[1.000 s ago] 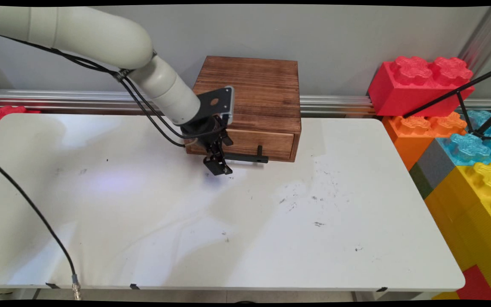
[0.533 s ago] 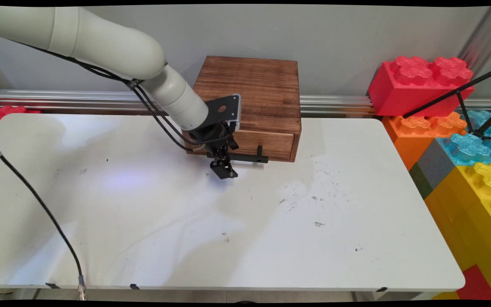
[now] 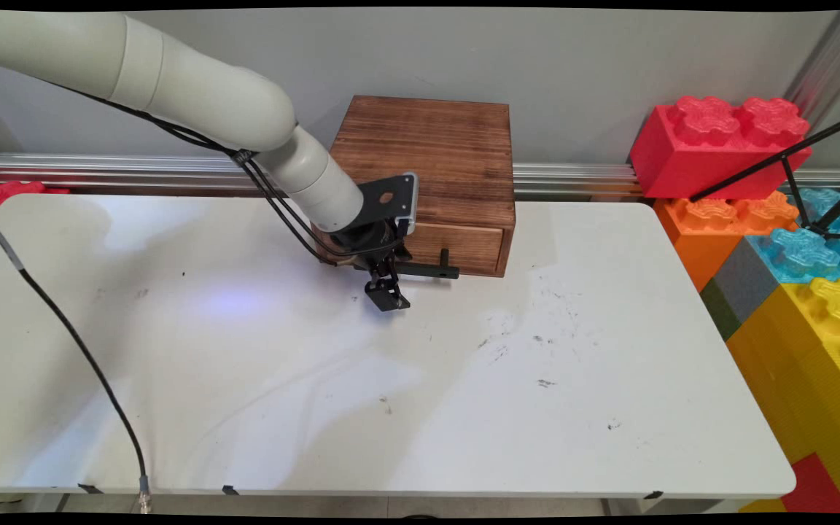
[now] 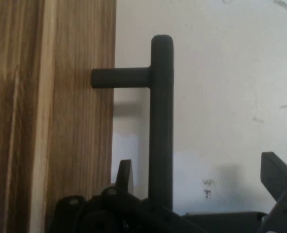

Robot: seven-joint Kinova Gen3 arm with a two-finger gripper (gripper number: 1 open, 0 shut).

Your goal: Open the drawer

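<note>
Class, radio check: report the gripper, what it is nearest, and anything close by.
Gripper open, fingers either side of black handle bar. Handle on wooden drawer box, drawer shut. White table below.

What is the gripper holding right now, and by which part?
Nothing: the open gripper straddles the black handle of the wooden drawer without closing on it.
</note>
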